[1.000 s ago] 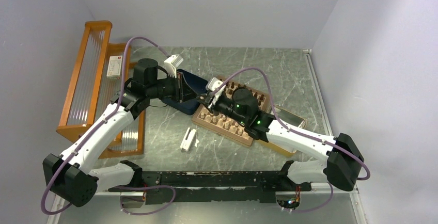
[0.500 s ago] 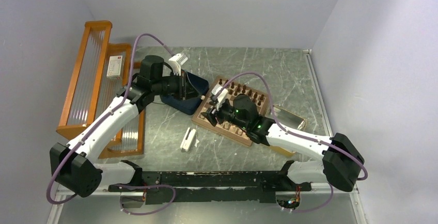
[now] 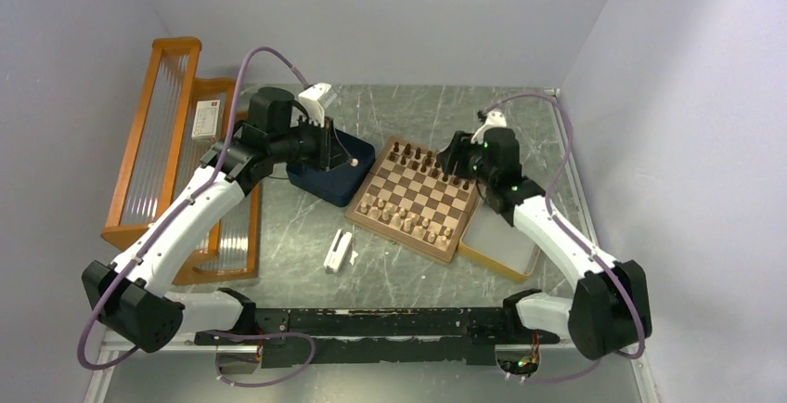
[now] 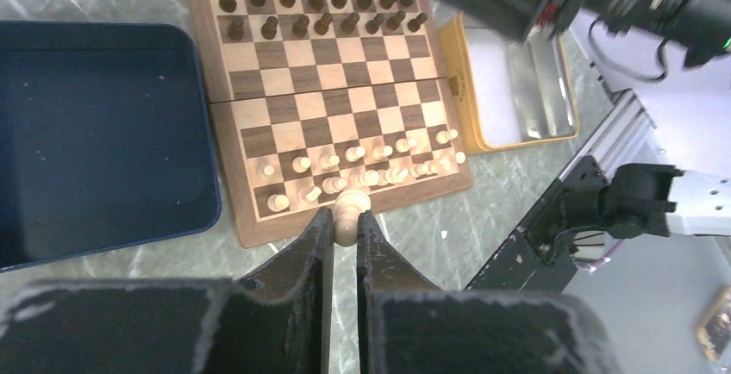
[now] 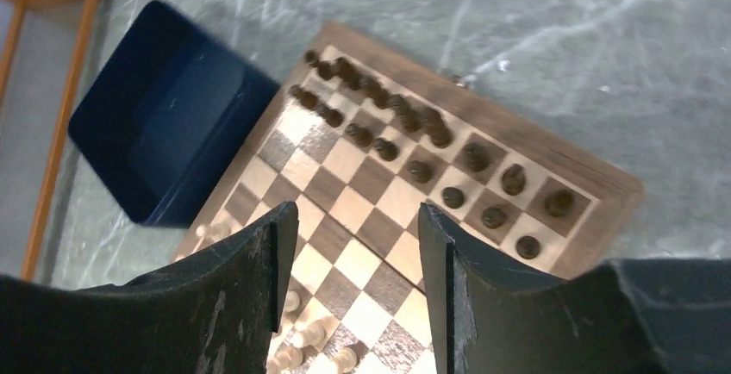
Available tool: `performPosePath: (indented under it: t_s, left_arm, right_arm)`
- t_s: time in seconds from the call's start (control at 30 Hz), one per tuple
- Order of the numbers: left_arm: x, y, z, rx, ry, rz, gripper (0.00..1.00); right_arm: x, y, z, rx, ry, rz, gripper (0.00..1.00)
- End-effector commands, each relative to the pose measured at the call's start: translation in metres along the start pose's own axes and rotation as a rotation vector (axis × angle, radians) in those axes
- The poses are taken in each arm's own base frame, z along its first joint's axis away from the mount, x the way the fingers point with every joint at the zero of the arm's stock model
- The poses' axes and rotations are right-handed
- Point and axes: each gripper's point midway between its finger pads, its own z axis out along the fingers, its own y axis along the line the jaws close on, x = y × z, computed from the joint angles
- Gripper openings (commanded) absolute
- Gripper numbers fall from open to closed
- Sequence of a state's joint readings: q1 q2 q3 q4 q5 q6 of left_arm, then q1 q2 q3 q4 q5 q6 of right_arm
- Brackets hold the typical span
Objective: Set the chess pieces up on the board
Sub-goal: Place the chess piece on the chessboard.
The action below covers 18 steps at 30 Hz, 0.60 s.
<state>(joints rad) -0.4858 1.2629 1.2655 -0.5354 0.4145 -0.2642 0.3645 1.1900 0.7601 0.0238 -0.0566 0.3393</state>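
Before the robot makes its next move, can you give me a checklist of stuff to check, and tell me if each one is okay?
1. Left gripper holds a piece: ok. It is shut on a pale piece, above the table beside the board.
2. Right gripper is out of the way: ok. It is open and empty, above the dark end of the board.
3. Dark pieces are lined up: ok. They stand in two rows at their end.
4. There is a free square for the held piece: cannot tell. The pale pieces near the edge stand crowded.
5. Blue tray is emptied: ok. No pieces show in it.
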Motion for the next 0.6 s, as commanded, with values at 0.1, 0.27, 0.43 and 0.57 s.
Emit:
performPosePath:
  t_s: [0.1,0.27,0.43,0.57]
  left_arm:
    - [0.003,-0.01,0.006,-0.104,0.06,0.127,0.05]
    - [0.01,-0.037,0.031,-0.085,0.084,0.165,0.05]
    - [0.025,-0.057,0.062,-0.1,0.148,0.205,0.05]
    - [0.029,-0.083,0.087,-0.082,0.141,0.239,0.05]
  right_arm:
    - [-0.012,-0.049,-0.002,0.228,0.116,0.259,0.6]
    - [-0.013,-0.097,-0.017,0.488,0.076,0.371,0.61]
    - [-0.006,-0.128,-0.034,0.611,0.056,0.447,0.62]
    - [-0.003,-0.156,-0.048,0.695,0.037,0.498,0.62]
